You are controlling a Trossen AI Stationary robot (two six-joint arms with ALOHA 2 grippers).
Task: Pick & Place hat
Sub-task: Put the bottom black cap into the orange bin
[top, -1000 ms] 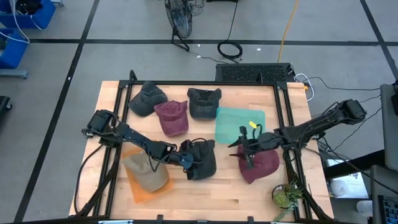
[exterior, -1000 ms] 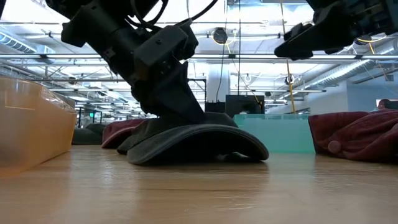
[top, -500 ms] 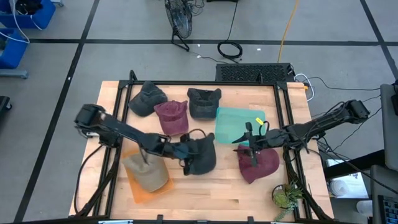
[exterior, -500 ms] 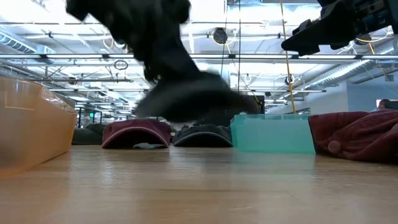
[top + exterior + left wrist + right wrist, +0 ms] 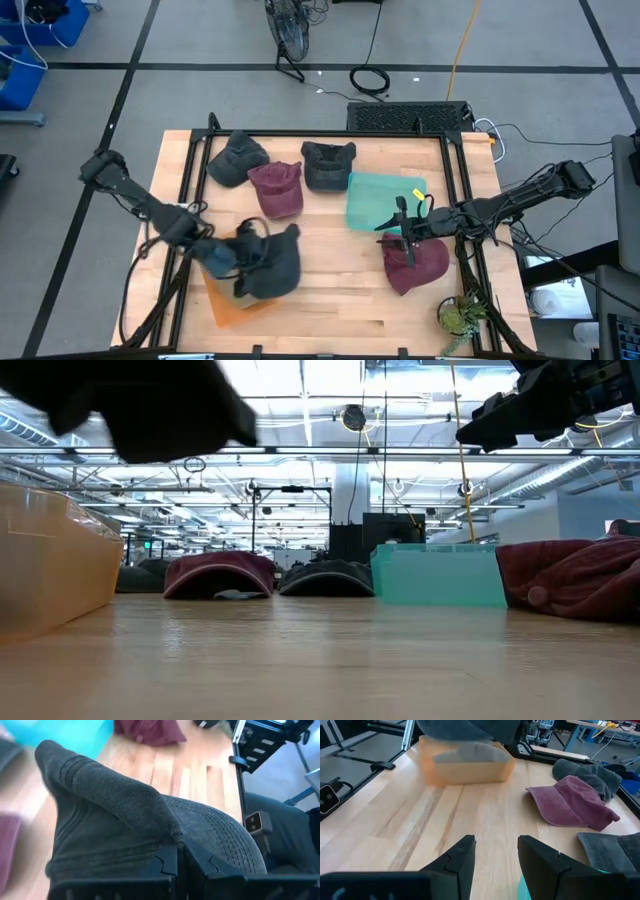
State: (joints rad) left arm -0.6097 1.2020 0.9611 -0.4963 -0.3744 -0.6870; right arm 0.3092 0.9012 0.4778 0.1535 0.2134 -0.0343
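While the right pincer point(image 5: 403, 232) hangs spread above the maroon cap point(image 5: 420, 265), the left pincer point(image 5: 243, 262) is pinching the dark grey cap point(image 5: 272, 262), lifted clear of the bench point(image 5: 330, 300), right over the orange bin point(image 5: 222, 300).

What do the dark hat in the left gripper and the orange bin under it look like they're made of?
Dark hat: soft woven fabric, matte; it shows ribbed stitching and folds where the shut left gripper pinches it. Orange bin: probably thin translucent plastic, with smooth walls and a grey hat visible through them.
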